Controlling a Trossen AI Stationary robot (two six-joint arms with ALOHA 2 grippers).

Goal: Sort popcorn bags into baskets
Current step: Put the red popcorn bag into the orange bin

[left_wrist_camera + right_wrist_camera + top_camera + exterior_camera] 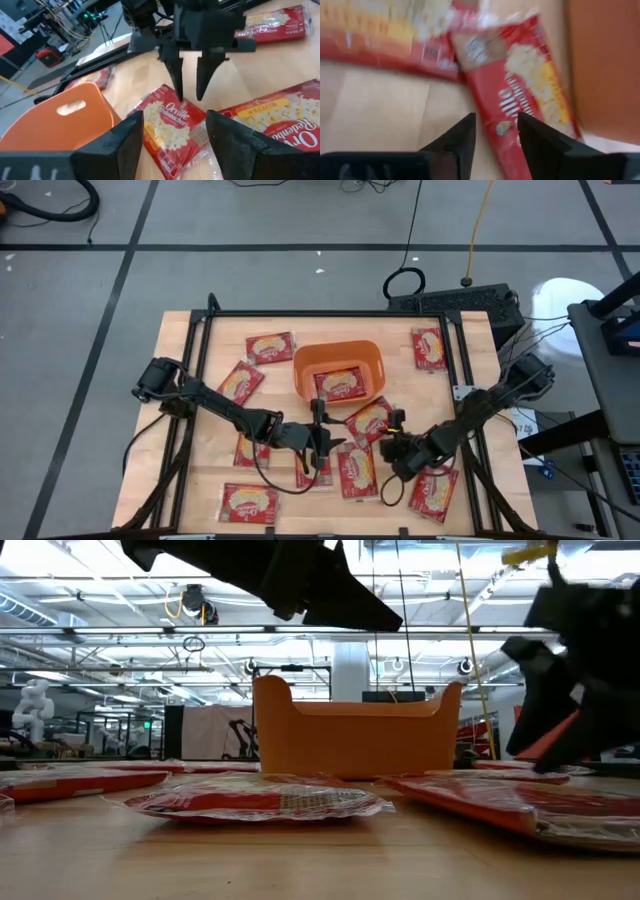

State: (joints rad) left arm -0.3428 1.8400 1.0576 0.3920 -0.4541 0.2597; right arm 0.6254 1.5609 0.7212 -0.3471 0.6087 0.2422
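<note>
The left gripper [322,432] is seen just below the centre of the high view, its fingers parted and nothing held between them. The right gripper [394,420] is placed a little right of centre, beside the bag [369,419] that lies against the lower right corner of the bin [338,354]; in the left wrist view its two pointed fingers [176,75] are shown slightly apart above that bag, with nothing gripped.

Only one bag [340,385] is seen inside the orange bin at upper centre. About ten bags are left on the table [180,470]: one [269,346] at the bin's upper left, one [240,380] to its left, one [429,348] at upper right, and the rest scattered along the lower half. The sorting is judged barely begun.

Both arms are reached inward from the table's sides, the left from middle left and the right from middle right, so that their wrists nearly meet below the bin. In the low view both are held above the table top.
</note>
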